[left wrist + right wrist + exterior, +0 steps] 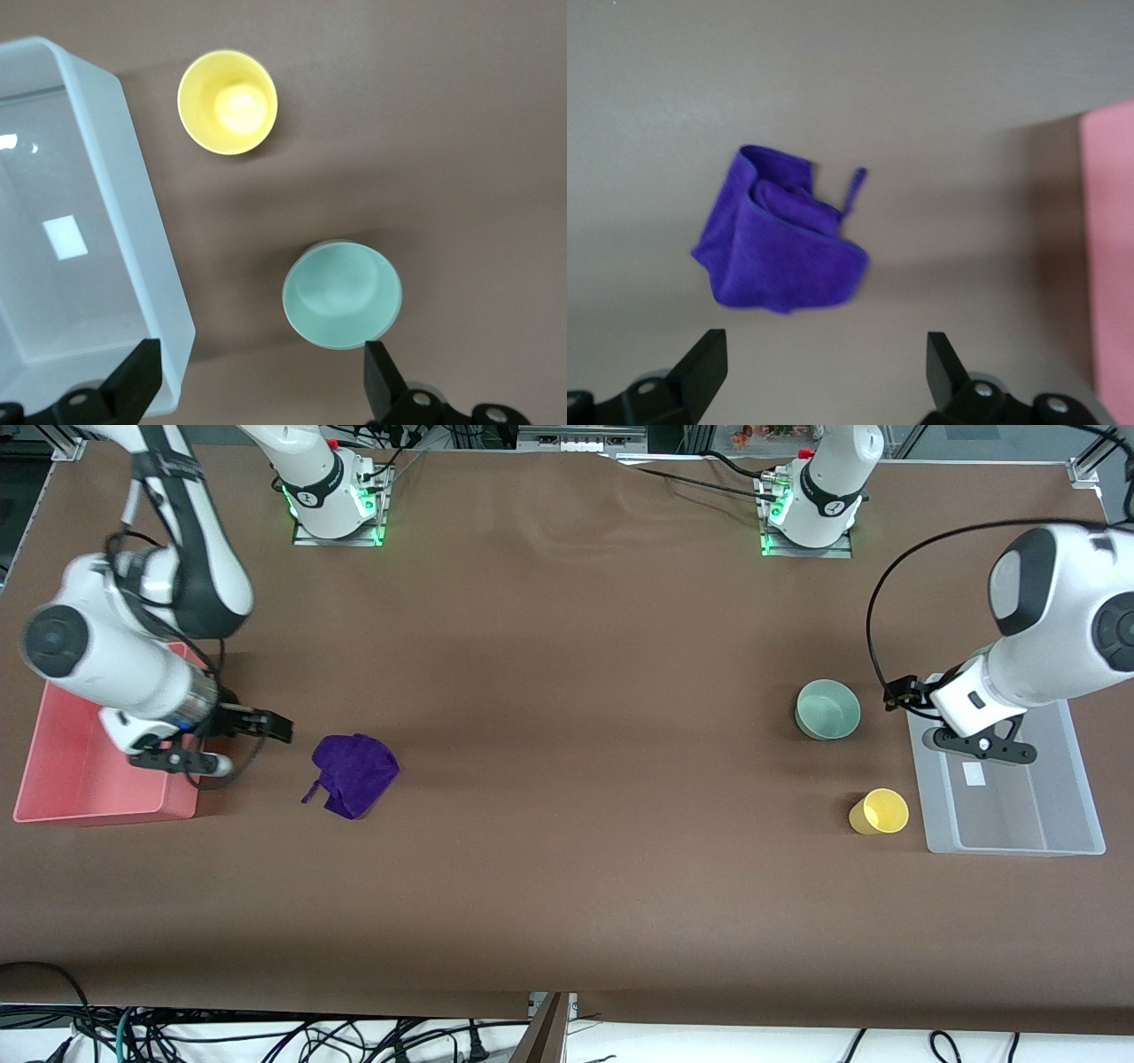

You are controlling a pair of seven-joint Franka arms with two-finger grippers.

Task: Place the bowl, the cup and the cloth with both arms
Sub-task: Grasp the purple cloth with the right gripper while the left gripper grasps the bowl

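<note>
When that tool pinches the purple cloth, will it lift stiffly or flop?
Probably flop: the cloth lies in soft, irregular folds with a thin loose tail, so parts may dangle. It looks light and unlikely to slip or roll.

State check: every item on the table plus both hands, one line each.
bowl: upright, empty, on the table beside the clear bin.
cup: upright, empty, on the table, nearer the front camera than the bowl.
cloth: crumpled, on the table beside the pink bin.
clear bin: empty.
left hand: open, empty.
right hand: open, empty.
</note>
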